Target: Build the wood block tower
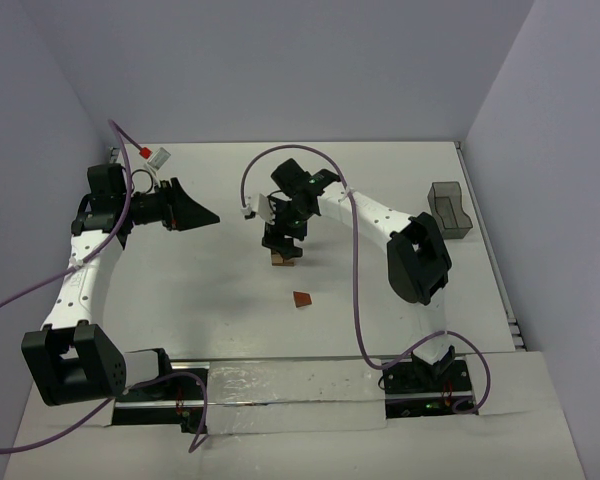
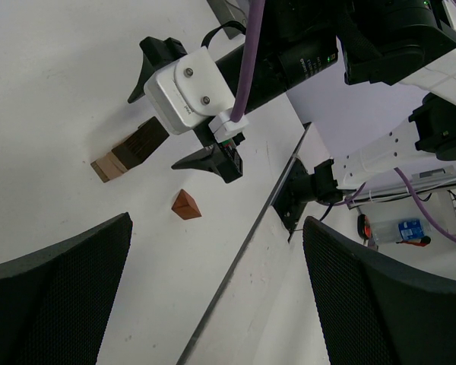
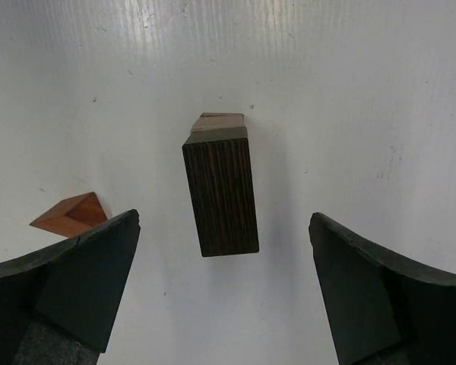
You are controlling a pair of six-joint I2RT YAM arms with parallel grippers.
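Observation:
The wood block tower (image 1: 278, 259) is a short stack near the table's middle, with a dark brown block (image 3: 222, 190) on a light tan block (image 3: 220, 120). In the left wrist view the stack (image 2: 129, 152) shows side-on. My right gripper (image 1: 283, 243) hangs directly over it, open, its jaws (image 3: 224, 228) wide on either side of the dark block and apart from it. A reddish-brown wedge (image 1: 302, 299) (image 3: 70, 214) (image 2: 186, 205) lies loose on the table just in front of the stack. My left gripper (image 1: 202, 215) (image 2: 216, 228) hovers off to the left, open and empty.
A grey bin (image 1: 450, 210) stands at the right edge of the table. The small red-and-white thing at the back left is the left arm's own wrist camera and cable plug. The right arm's purple cable (image 1: 358, 290) loops over the table's back half, then runs down to the front.

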